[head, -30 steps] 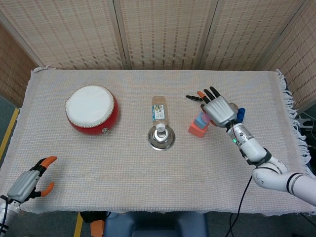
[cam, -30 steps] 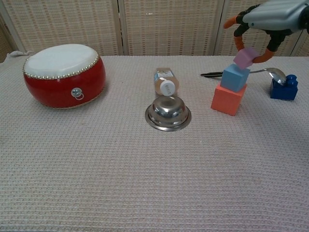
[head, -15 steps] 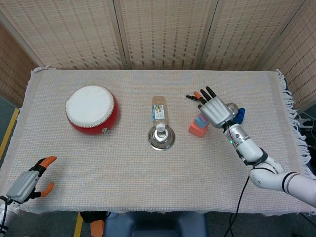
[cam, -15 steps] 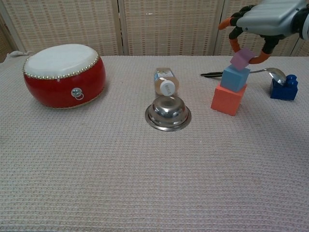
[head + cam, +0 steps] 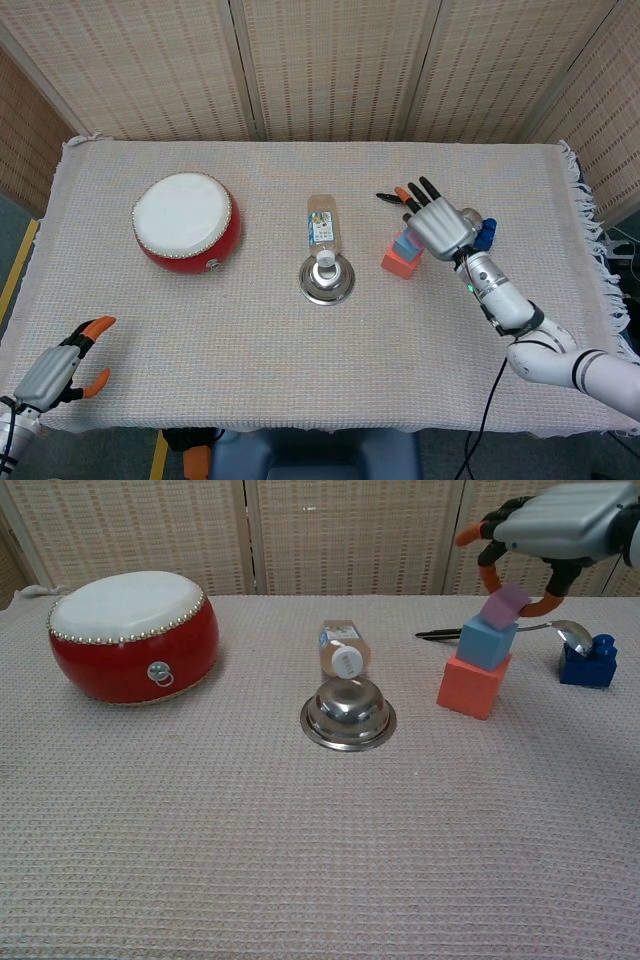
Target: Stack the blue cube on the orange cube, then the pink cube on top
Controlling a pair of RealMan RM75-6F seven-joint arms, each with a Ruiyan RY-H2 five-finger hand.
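Pink cube (image 5: 503,606) is still held over blue cube (image 5: 486,641).

The right hand (image 5: 560,525) hangs palm down, its orange-tipped fingers (image 5: 490,575) curled on either side of the pink cube (image 5: 503,606), pinching it. The left hand (image 5: 58,368) rests low, fingers apart, holding nothing.

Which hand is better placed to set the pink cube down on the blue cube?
The right hand: it pinches the pink cube just above the blue cube. The left hand holds nothing at the table's near left corner.
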